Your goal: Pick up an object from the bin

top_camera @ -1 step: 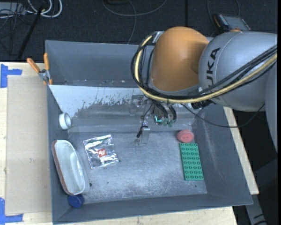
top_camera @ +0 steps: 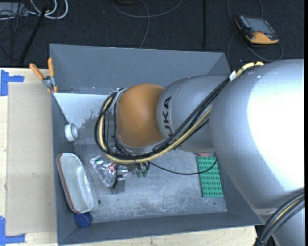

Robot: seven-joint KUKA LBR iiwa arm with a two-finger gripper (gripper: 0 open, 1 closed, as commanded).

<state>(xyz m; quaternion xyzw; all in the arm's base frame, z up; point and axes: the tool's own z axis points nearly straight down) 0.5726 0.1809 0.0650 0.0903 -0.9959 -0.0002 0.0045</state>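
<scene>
Camera view – arm (top_camera: 195, 111) lettered "UKA", gripper (top_camera: 118, 181) beside crumpled silver wrapper (top_camera: 102, 168) – grip cannot be told

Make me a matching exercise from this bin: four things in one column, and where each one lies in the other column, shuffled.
Things:
1. green studded plate
2. small blue cap
3. small white round piece
4. crinkled silvery wrapper

Places:
A. just below the arm's orange cover
B. against the left wall, upper part of the floor
C. lower left corner
D. right side of the floor

Pairs: 1-D, 2-C, 3-B, 4-A
</scene>
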